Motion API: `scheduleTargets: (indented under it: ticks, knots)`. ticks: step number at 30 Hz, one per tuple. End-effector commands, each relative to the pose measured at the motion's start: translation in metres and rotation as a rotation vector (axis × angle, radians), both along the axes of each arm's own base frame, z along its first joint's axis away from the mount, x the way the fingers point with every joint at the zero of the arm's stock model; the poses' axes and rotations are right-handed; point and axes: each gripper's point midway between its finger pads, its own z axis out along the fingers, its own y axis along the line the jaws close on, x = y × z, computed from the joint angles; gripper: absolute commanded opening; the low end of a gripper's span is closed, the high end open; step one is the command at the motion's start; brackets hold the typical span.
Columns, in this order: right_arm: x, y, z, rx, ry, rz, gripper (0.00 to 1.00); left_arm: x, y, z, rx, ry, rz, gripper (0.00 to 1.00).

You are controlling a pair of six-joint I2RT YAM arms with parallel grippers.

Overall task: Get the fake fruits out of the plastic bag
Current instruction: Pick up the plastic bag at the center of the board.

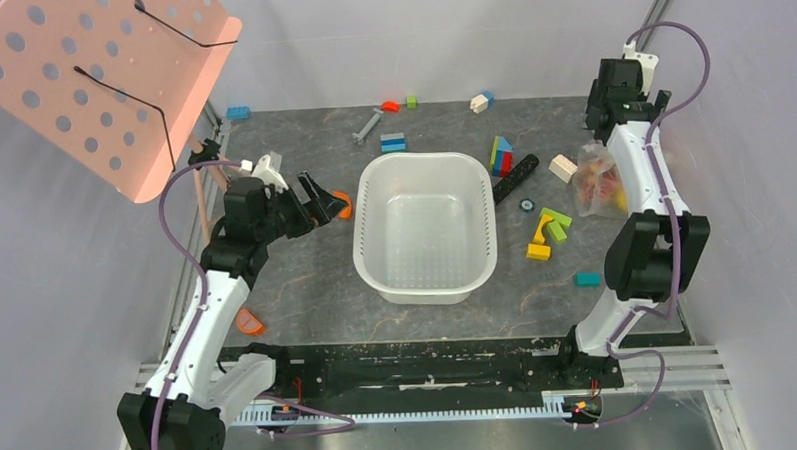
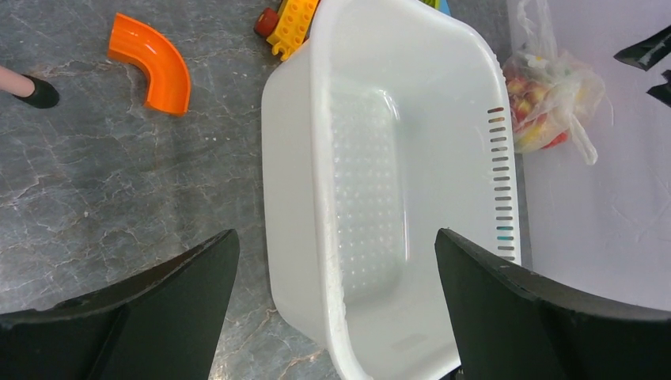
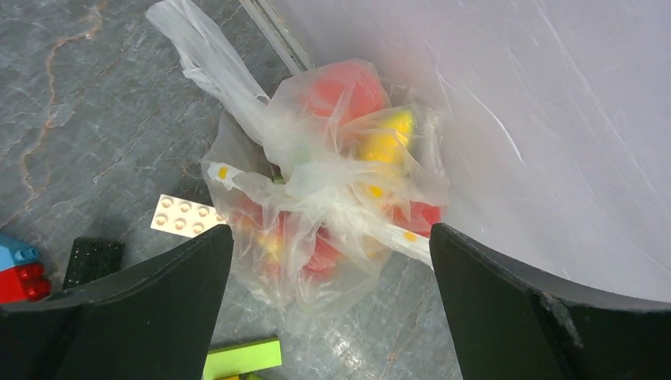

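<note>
While the left arm rises from its base at the near-left corner of the table (image 1: pixel 307 288), it bends at the elbow and reaches right, so the left gripper (image 2: pixel 336 237) hangs high beside the left wall of the white basin (image 2: pixel 293 158). Its 2 fingers (image 2: pixel 186 293) stand wide apart with nothing between them. From above, the gripper sits over the orange curved piece (image 1: pixel 344 205), which lies flat on the table just left of the basin.

The right arm climbs from the near-right base to a raised elbow, then its forearm runs away along the right wall to a wrist at the far-right corner. There the right gripper (image 3: pixel 331 231) points back down at the table, fingers spread wide and gripping nothing.

Below it lies the plastic bag (image 3: pixel 316 182), crumpled against the right wall and untouched, its loop handles trailing off to one side. The fake fruits (image 3: pixel 348 87) are inside it, red and yellow shapes showing through the film. A cream studded plate (image 3: pixel 183 215) lies just beside the bag and a green block (image 3: pixel 241 356) lies near it. The bag is well apart from the basin.

Small yellow dots mark the bag's pale strips; any lettering on them is too small to read.
</note>
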Motion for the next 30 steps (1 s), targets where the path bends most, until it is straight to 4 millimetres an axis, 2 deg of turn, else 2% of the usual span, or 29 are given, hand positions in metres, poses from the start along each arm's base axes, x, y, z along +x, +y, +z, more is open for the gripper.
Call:
scheduleTargets:
  ticks: [1,11,18,23,28,30]
  knots:
    - [0.016,-0.002,-0.009,0.044,0.012,0.029,0.98,0.003,-0.01,0.019,0.004,-0.043,-0.08,1.0]
    - [0.027,-0.02,-0.078,0.12,0.099,-0.022,0.98,0.005,-0.015,0.015,0.001,-0.017,-0.114,1.0]
    - [0.024,-0.036,-0.111,0.163,0.1,-0.084,0.98,0.008,-0.017,0.012,-0.004,0.001,-0.123,1.0]
    - [0.025,-0.037,-0.131,0.194,0.116,-0.09,0.99,0.012,-0.019,0.011,-0.012,0.004,-0.125,1.0]
    - [0.024,-0.036,-0.145,0.218,0.122,-0.085,0.83,0.016,-0.02,0.009,-0.011,0.01,-0.129,1.0]
    - [0.024,-0.036,-0.149,0.23,0.122,-0.081,0.71,0.018,-0.021,0.007,-0.012,0.016,-0.133,1.0]
